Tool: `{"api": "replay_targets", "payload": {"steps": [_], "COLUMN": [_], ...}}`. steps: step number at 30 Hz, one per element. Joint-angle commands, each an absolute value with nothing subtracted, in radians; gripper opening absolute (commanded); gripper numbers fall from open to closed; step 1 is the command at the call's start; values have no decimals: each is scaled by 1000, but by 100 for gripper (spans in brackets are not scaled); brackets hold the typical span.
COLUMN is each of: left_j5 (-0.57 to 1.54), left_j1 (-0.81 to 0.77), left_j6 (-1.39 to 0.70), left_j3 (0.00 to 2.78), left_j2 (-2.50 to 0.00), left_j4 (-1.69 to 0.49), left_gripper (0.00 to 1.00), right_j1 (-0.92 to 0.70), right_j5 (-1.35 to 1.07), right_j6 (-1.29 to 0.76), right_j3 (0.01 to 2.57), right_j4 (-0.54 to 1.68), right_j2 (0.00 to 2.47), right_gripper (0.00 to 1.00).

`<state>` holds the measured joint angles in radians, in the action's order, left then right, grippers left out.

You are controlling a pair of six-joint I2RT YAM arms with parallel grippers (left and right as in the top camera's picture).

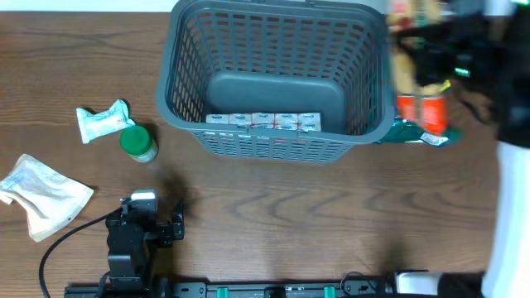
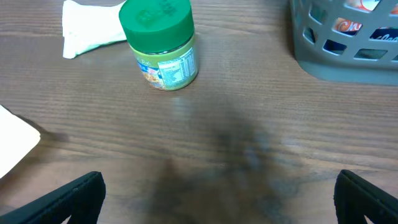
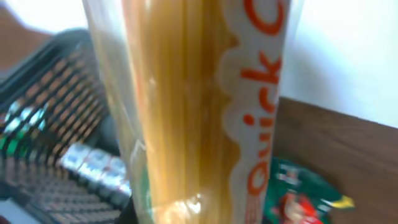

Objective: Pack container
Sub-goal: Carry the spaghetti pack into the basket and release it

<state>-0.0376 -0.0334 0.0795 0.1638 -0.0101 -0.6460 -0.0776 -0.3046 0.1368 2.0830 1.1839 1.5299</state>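
The large dark-grey slotted basket [image 1: 273, 147] stands at the back middle of the table. Its corner shows in the left wrist view [image 2: 348, 56], and it lies at the left of the right wrist view [image 3: 50, 93]. A row of small white cartons [image 1: 263, 122] lies on its floor along the near wall. My right gripper [image 1: 439, 58], blurred, is just right of the basket and above its rim. It is shut on a long clear spaghetti packet with orange print [image 3: 186, 106], whose lower end hangs there [image 1: 421, 112]. My left gripper [image 2: 217, 186] is open and empty at the front left [image 1: 142, 203].
A green-lidded jar [image 1: 137, 141] [image 2: 160, 43] and a white pouch [image 1: 103, 121] [image 2: 90, 28] lie left of the basket. A crumpled beige bag [image 1: 41, 194] lies at the far left. A green packet [image 1: 410, 132] [image 3: 298, 193] lies by the basket's right front corner.
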Motion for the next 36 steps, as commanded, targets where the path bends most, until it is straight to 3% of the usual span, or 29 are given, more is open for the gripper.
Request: {"api": "replay_targets", "payload": {"steps": [1,6,12,36], "left_j5": [-60,-60,-60,-60], "left_j1": [-27,-27,-27,-27], "left_j6": [86,86,86,86], "left_j3": [155,155,155,155], "left_j2": [-4,-4,-4,-4], "left_j4": [-646,-646,-646,-646], "left_gripper": [99,99,99,99], "right_j1": [-241,-459,-568,-502], "right_j5": [-225,-119,-120,-167], "right_j6": [208,317,393,672], "right_j3": [2160,2173,2173,2155], "right_j4": [1163,1162,1173,1428], "right_j2": [1554,1630,1693,1808], "right_gripper": [1,1,1,1]}}
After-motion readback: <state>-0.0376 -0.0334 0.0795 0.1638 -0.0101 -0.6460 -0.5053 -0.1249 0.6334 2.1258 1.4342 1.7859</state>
